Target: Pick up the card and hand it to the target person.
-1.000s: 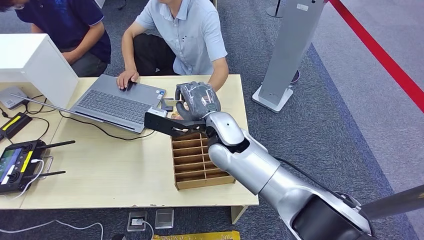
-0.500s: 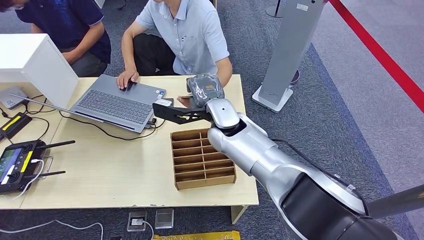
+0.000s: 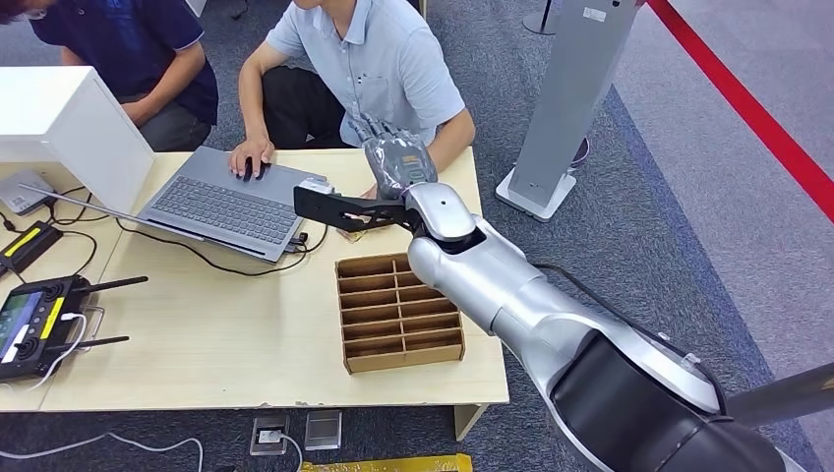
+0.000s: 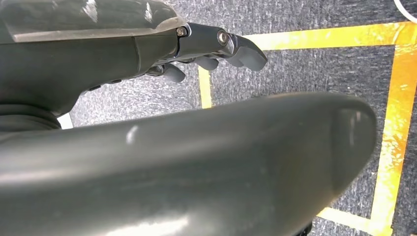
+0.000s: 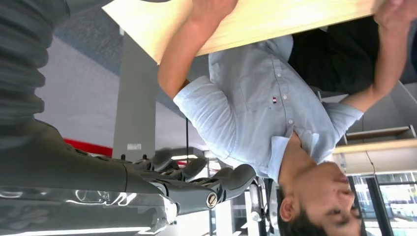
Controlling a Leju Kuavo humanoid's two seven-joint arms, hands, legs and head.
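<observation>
Head view showed the right robot hand [image 3: 397, 164] raised from the table [image 3: 226, 334] toward the person [image 3: 379, 69]; whether a card was held could not be told.

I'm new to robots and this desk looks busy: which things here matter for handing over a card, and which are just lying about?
Job: right hand, held up near the person in the light blue shirt; wooden box; the card itself I cannot make out.
Lying about: laptop, remote controller, white case, grey stand.
</observation>
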